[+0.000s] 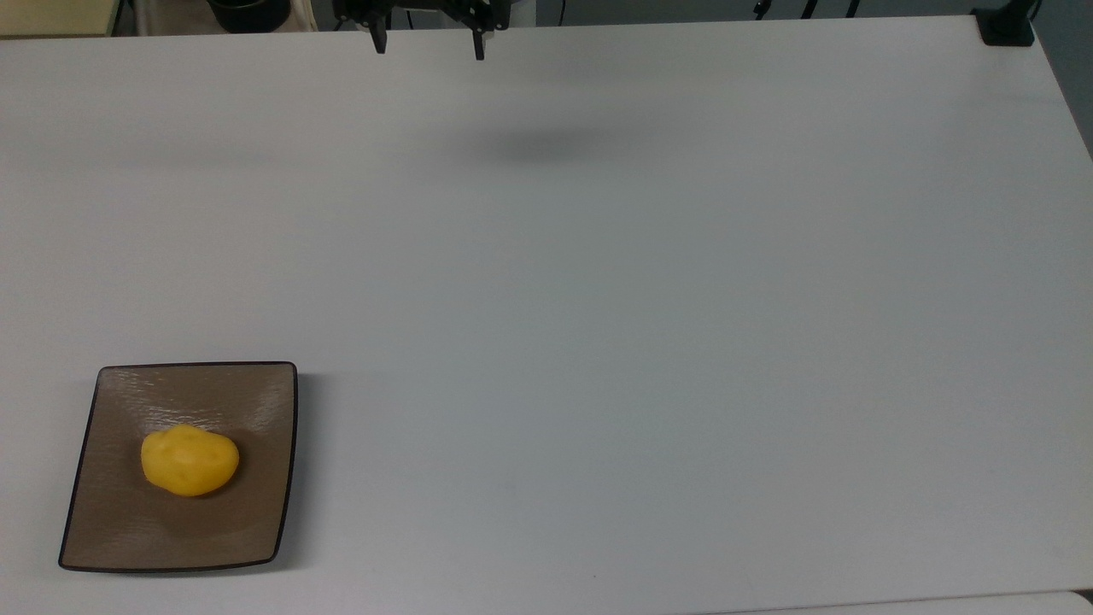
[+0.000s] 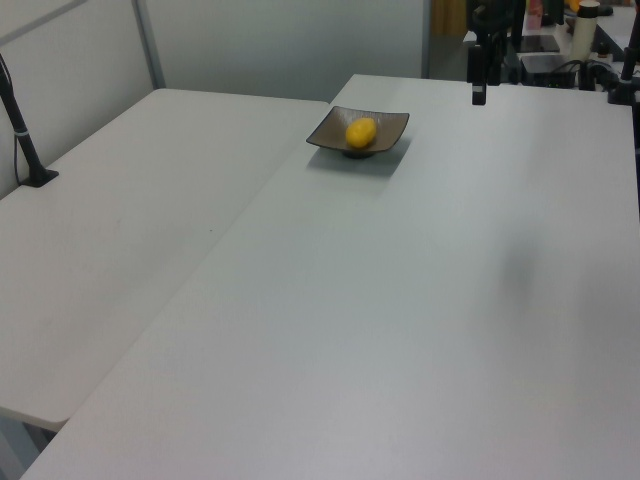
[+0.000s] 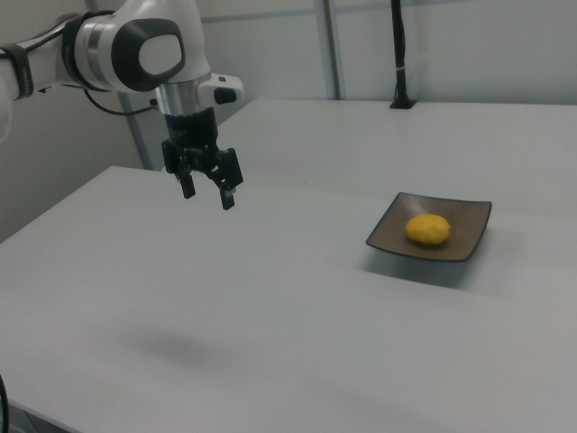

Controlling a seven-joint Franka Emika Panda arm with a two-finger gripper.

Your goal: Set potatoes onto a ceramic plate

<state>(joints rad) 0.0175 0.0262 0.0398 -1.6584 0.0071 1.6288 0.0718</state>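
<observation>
White table (image 1: 649, 325), 2nd table (image 2: 120, 230) alongside w/ black post (image 2: 22, 135) clamped at edge

The desk (image 1: 649, 342) lies bare between the raised, spread-fingered end effector (image 3: 208, 192) and the ceramic plate (image 1: 111, 530); the potato (image 1: 189, 460) sits on it, uncovered.

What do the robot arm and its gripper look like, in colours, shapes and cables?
The arm is made of rounded glossy white segments with dark grey joint bands and a grey oval panel. A thin black cable loops beside it. The gripper is black, with two short, blocky fingers under a black mount.
</observation>
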